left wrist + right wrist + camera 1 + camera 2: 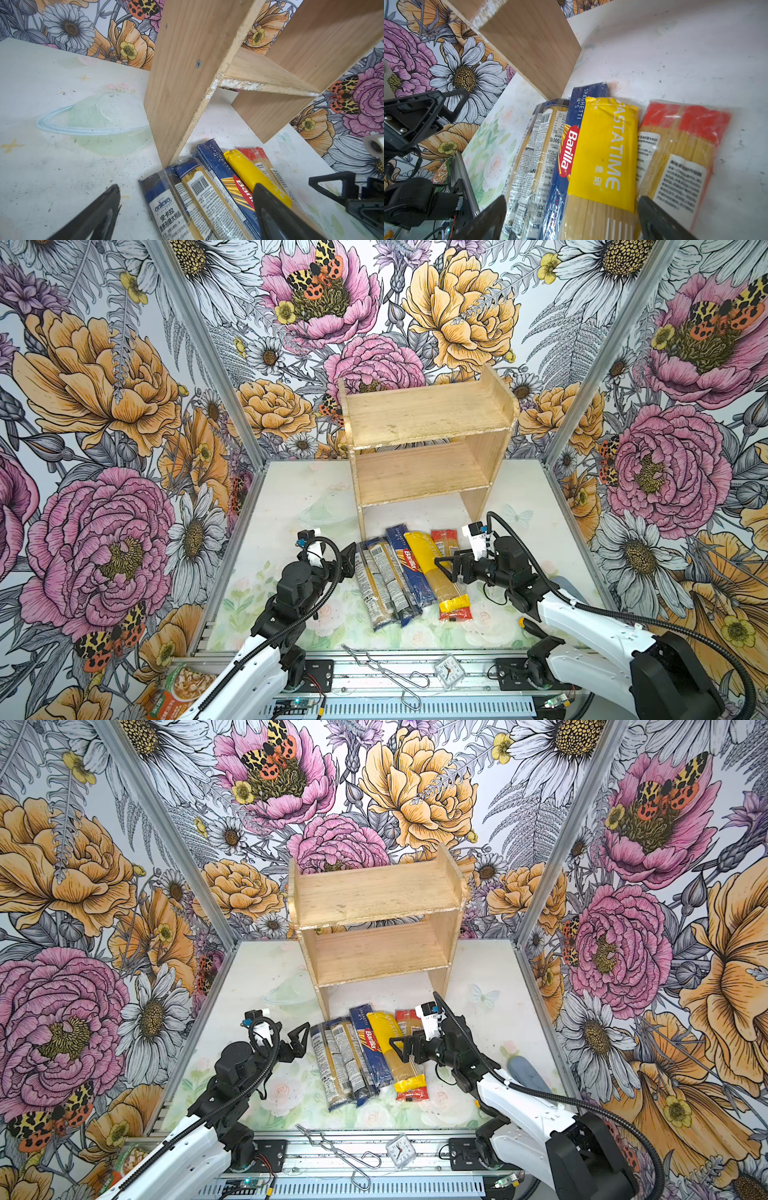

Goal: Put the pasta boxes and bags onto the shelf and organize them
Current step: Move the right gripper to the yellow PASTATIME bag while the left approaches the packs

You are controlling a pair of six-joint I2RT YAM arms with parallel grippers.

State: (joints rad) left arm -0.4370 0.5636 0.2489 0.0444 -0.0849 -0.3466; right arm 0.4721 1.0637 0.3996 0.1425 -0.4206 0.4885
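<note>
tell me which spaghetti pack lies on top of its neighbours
The yellow-ended pack: it overlaps the dark blue Barilla pack and the red-ended pack.

Five spaghetti packs [207, 187] side by side, just beside the wooden shelf [182, 83].

Five pasta packs [409, 572], one light wooden two-tier shelf [424, 414].
One dark blue Barilla box [400, 541], one yellow-ended clear bag [424, 551], one red-ended clear bag [445, 542], two slim blue-ended clear bags [368, 585] [388, 576].
</note>
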